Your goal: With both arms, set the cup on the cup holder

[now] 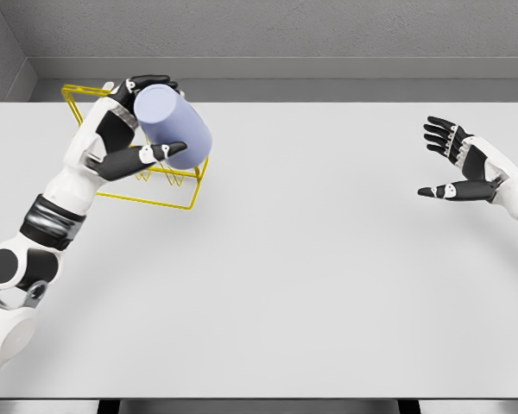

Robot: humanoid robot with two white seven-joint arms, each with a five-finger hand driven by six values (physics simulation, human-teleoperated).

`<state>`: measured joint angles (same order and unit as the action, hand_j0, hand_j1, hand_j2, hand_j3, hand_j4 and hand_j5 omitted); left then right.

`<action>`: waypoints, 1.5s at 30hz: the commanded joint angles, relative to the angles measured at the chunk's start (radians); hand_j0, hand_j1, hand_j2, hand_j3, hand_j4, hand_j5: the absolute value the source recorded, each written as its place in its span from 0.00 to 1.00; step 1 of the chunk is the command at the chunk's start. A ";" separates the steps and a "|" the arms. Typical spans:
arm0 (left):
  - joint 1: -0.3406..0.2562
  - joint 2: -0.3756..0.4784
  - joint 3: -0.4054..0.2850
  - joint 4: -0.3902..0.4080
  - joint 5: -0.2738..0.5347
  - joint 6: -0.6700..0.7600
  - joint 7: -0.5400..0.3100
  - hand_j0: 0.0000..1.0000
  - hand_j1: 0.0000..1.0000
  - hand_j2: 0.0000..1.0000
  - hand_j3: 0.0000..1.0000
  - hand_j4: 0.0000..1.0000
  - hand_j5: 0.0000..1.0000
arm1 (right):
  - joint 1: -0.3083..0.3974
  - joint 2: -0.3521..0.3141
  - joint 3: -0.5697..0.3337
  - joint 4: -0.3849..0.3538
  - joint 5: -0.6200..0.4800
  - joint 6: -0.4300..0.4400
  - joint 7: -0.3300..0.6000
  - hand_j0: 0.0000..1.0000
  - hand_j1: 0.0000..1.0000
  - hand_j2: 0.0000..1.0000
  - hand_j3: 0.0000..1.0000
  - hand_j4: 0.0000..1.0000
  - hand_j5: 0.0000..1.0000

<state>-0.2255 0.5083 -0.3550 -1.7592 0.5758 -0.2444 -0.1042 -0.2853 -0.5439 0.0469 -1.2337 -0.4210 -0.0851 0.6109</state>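
Grey walls stand behind the white table point(311, 276), where the left hand point(129, 138) grips the lavender cup point(174, 125) by its smooth, probably light and slippery side over the yellow cup holder point(168, 200), while the right hand point(466, 168) waits with fingers spread.

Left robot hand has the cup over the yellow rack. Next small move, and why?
Probably lower the cup a little toward the yellow wire cup holder before letting go. The left robot hand grips the cup tilted, above and in front of the frame, and it does not look seated yet. The right robot hand is open, far off at the table's right side, so it adds no support.
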 commanded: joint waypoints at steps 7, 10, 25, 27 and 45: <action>0.000 0.006 0.001 0.012 0.003 0.008 0.003 0.69 0.69 0.69 0.69 0.69 0.69 | -0.022 -0.007 0.034 0.023 -0.202 0.048 0.000 1.00 1.00 1.00 1.00 1.00 1.00; 0.000 0.006 0.001 0.021 0.003 0.010 0.003 0.69 0.69 0.69 0.69 0.69 0.69 | -0.014 -0.001 0.039 0.013 -0.199 0.047 0.000 1.00 1.00 1.00 1.00 1.00 1.00; 0.011 0.049 -0.001 0.023 0.024 0.010 0.001 0.69 0.69 0.69 0.69 0.69 0.69 | 0.012 0.002 0.042 -0.001 -0.182 0.030 0.000 1.00 1.00 1.00 1.00 1.00 1.00; 0.009 0.049 -0.001 0.024 0.024 0.010 0.001 0.69 0.69 0.69 0.69 0.69 0.69 | 0.021 0.009 0.042 -0.001 -0.180 0.028 0.000 1.00 1.00 1.00 1.00 1.00 1.00; -0.005 0.046 0.001 0.079 0.026 0.027 0.011 0.69 0.69 0.69 0.69 0.69 0.69 | 0.020 0.078 0.065 -0.007 -0.182 0.079 0.000 1.00 1.00 1.00 1.00 1.00 1.00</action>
<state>-0.2301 0.5526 -0.3545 -1.6826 0.5990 -0.2180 -0.0938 -0.2639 -0.4770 0.1104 -1.2396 -0.5980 -0.0096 0.6108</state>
